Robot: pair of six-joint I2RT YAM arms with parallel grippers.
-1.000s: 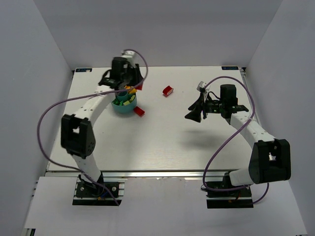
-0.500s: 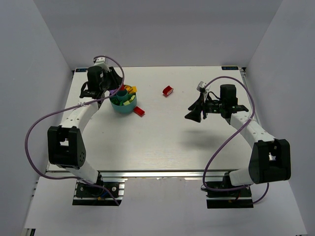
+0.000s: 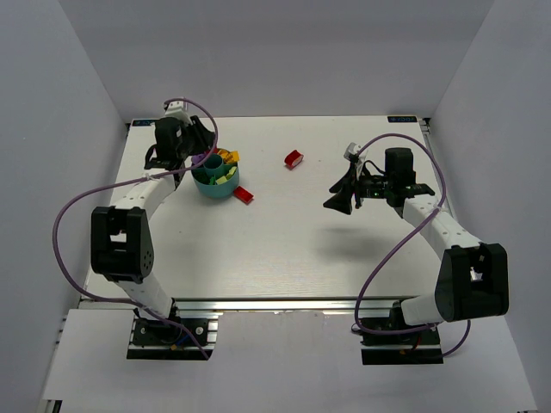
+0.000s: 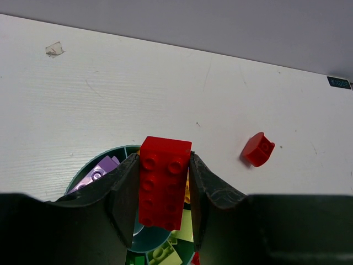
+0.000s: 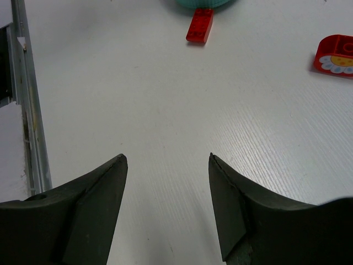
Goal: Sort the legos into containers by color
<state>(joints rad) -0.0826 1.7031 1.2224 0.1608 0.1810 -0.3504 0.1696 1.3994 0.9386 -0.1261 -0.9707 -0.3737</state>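
Note:
The round teal cup [image 3: 215, 181] stands at the back left and holds purple, yellow and green legos in its compartments. My left gripper [image 3: 207, 136] is shut on a red two-by-four brick [image 4: 164, 182] and holds it over the cup's rim [image 4: 105, 154], above the purple brick [image 4: 99, 171]. A flat red brick [image 3: 244, 195] lies against the cup's right side. A red curved brick [image 3: 294, 158] lies further right. My right gripper [image 3: 337, 202] hangs open and empty above the table's right half. The right wrist view shows the flat red brick [image 5: 199, 25] and the curved brick [image 5: 335, 55] ahead of it.
White walls enclose the table on the left, back and right. A metal rail [image 5: 25, 94] runs along the table's edge in the right wrist view. A purple cable [image 3: 86, 198] loops out from each arm.
The left wrist has swung from behind the cup's right side to its left side, carrying the red brick over the cup. The right arm has not moved.

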